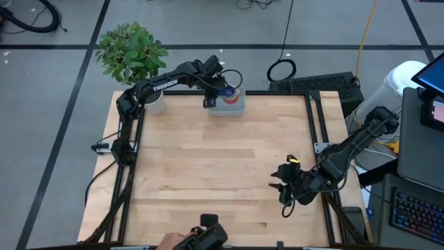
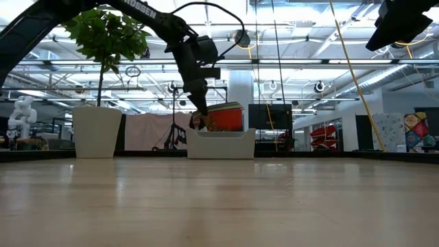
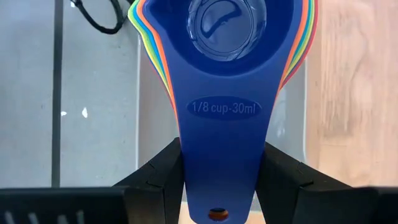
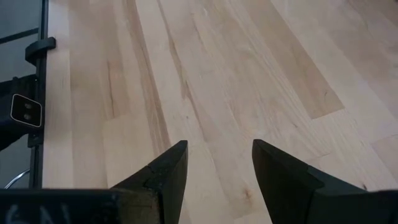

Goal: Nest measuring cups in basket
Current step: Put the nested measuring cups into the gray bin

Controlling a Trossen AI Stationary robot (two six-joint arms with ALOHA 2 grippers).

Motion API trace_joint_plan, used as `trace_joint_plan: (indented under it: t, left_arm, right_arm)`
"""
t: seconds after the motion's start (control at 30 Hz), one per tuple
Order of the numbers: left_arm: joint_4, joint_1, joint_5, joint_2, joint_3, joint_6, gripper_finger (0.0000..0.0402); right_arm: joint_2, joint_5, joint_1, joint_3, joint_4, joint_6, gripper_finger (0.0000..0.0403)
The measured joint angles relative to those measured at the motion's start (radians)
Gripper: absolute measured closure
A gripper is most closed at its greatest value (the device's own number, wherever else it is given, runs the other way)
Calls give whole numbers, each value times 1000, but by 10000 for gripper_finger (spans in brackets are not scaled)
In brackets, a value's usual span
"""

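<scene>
— Left gripper [image 1: 216,92]?
— Up at the far edge of the table [image 1: 208,173], above the basket [image 2: 221,144]. Clamped on the handle of the dark blue measuring cup [image 3: 227,93], marked 1/8 cup-30ml, one finger [image 3: 155,186] on each side of that handle.
— Rest of the measuring cups [image 1: 234,97]?
— Stacked under the blue one. Only rims showing in the left wrist view: orange, red, yellow, green, light blue. Whole stack held just above the basket, red edge poking above its wall in the low view.
— Basket's place?
— Far edge, just beside the white plant pot [image 2: 97,131].
— Right gripper [image 1: 283,186]?
— Near the right side of the table, well apart from the basket. Fingers [image 4: 165,174] spread, nothing between, bare wood below.
</scene>
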Motion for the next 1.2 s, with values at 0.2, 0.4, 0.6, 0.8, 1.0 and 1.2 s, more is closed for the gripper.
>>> trace_joint_plan:
  t: [0.2, 0.4, 0.6, 0.8, 1.0, 1.2]
  left_arm:
    - [9, 0, 2, 0, 0, -2, 247]
    - [-1, 1, 2, 0, -4, -3, 247]
    - [-8, -1, 2, 6, -5, -3, 247]
    - [-21, -5, 4, 45, -5, -1, 247]
    - [26, -9, 5, 63, -6, -6, 247]
    - [24, -6, 9, 87, -6, -5, 247]
  right_arm:
    - [0, 0, 0, 0, 0, 3, 232]
    - [0, 0, 0, 0, 4, 4, 232]
    - [0, -1, 0, 0, 23, -2, 232]
    - [0, -2, 0, 0, 24, -6, 232]
    - [0, -3, 0, 0, 29, -6, 232]
    - [0, -3, 0, 0, 29, -11, 232]
